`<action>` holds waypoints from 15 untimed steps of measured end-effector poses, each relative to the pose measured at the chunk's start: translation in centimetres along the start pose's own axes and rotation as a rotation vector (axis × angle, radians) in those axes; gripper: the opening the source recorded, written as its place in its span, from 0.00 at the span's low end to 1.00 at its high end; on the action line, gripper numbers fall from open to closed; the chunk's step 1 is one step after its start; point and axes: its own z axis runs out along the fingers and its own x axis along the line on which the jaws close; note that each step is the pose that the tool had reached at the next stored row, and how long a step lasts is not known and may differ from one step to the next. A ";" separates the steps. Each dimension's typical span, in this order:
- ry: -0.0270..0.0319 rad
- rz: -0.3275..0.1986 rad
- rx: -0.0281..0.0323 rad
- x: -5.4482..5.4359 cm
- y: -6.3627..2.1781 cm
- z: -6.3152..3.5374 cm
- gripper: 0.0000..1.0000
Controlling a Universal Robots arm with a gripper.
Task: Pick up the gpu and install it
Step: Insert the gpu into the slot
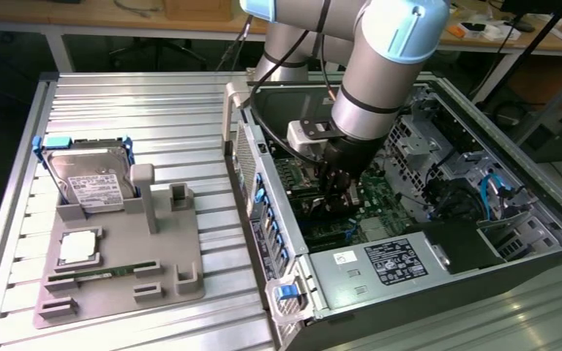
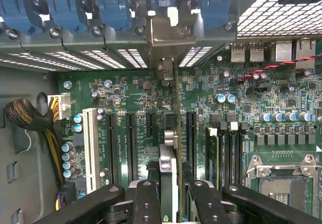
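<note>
The gpu [image 2: 169, 142] is seen edge-on in the wrist view, a thin card standing on its edge over the green motherboard [image 2: 136, 95], its silver end bracket [image 2: 167, 36] up against the case's rear slot openings. My gripper [image 2: 171, 172] is shut on it, one black finger on each side. The card hangs in line with a long black expansion slot [image 2: 191, 133]; I cannot tell whether it is seated. In the exterior view my gripper [image 1: 338, 191] reaches down inside the open computer case [image 1: 261, 183] with the dark gpu [image 1: 322, 208] below it.
A grey fixture [image 1: 125, 285] on the slatted table at the exterior view's left holds a silver hard drive [image 1: 91, 181], a processor chip [image 1: 78, 247] and a memory stick [image 1: 100, 273]. Inside the case are the power supply [image 1: 388, 262], a cable bundle [image 2: 30, 121], blue latches [image 2: 65, 5] and the processor socket [image 2: 282, 183].
</note>
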 end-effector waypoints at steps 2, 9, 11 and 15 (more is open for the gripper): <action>-0.0001 0.000 0.0000 0.0 0.00 0.00 0.27; 0.0000 0.000 0.0000 0.0 0.00 0.00 0.27; 0.0000 0.000 0.0000 0.0 0.00 0.00 0.27; 0.0000 0.000 0.0000 0.0 0.00 0.00 0.27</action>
